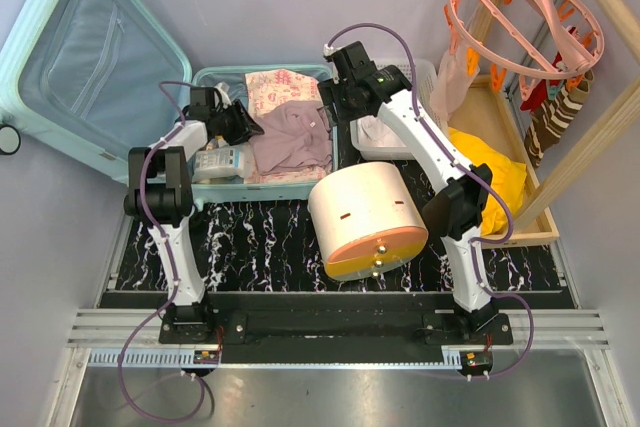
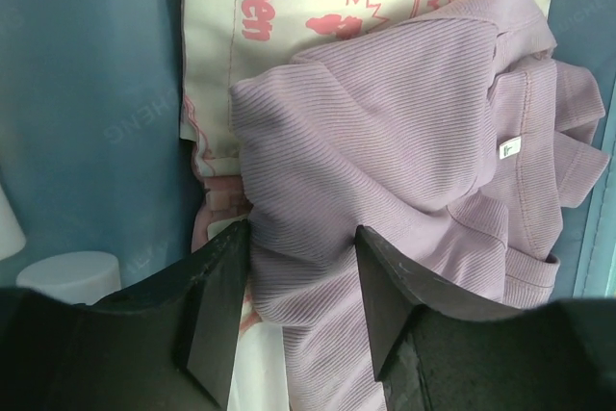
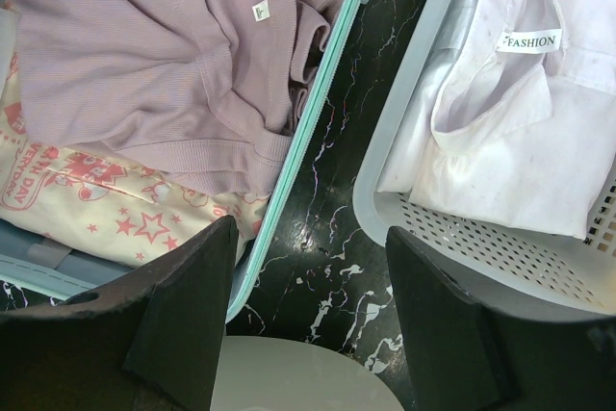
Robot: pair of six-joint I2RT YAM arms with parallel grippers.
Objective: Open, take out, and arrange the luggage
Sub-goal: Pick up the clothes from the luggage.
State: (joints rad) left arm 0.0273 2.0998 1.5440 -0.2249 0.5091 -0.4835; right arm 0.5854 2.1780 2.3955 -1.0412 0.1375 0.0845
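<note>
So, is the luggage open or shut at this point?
Open. The luggage has its lid thrown back, lining up, and a mauve top lies on printed cream fabric in the base.

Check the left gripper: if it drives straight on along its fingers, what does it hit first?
The lilac ribbed top in the luggage. The left gripper points at the top's near edge, fingers apart either side of a fold. How much gap is left before contact is unclear.

Black marbled table (image 1: 250,237), carrying open luggage (image 1: 90,67), white mesh basket (image 3: 481,252), cream cylinder (image 1: 365,212)
</note>
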